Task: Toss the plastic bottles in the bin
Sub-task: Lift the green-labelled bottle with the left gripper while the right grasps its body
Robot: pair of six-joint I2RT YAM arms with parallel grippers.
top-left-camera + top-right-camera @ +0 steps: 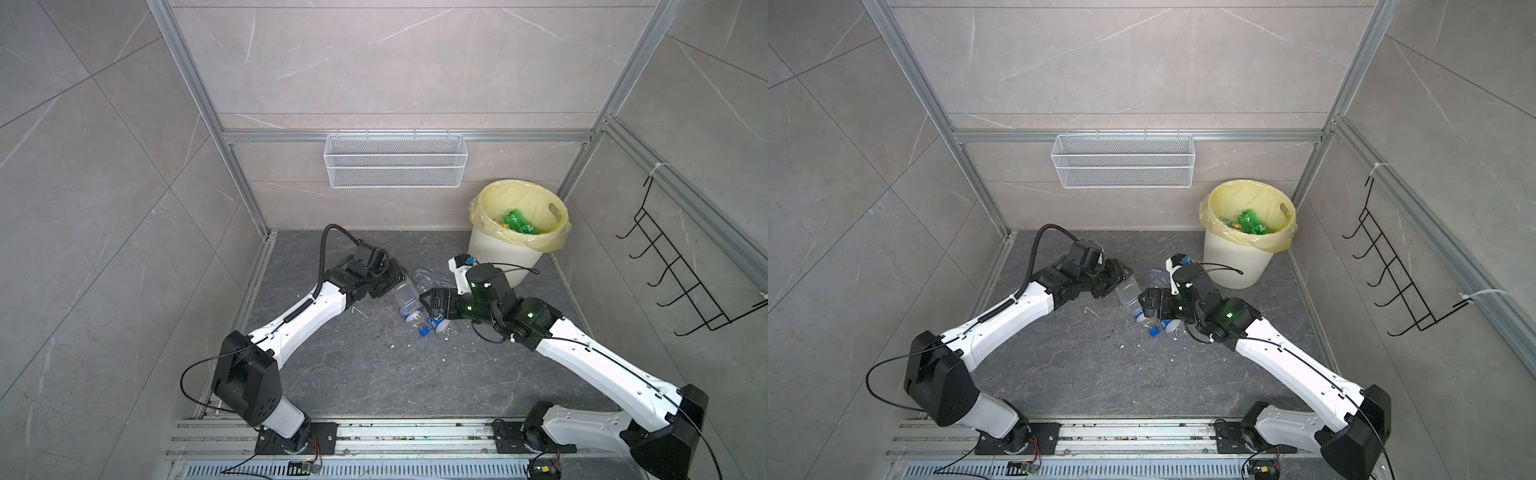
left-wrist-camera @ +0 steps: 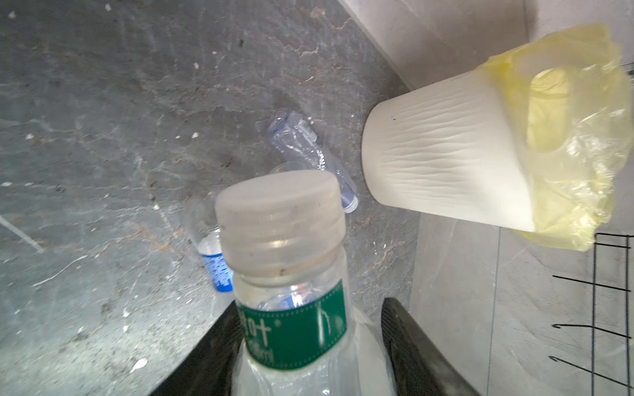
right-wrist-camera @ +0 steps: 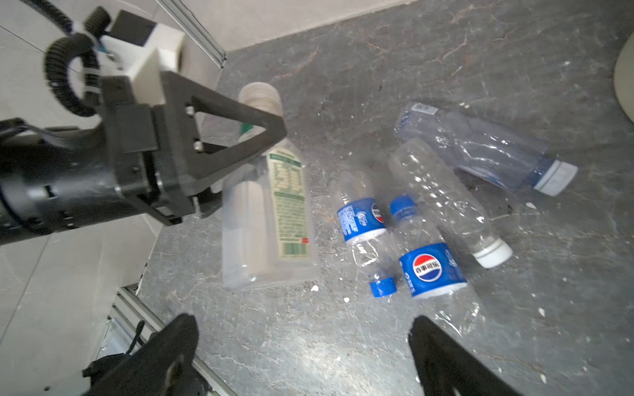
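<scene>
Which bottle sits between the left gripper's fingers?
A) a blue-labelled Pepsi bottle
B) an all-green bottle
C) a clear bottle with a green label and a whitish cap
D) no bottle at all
C: in the left wrist view the left gripper is closed on the clear green-labelled bottle, with its whitish cap pointing toward the camera.

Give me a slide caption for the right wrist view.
Left gripper holds a green-labelled bottle; four more bottles lie on the floor near the open right gripper.
</scene>
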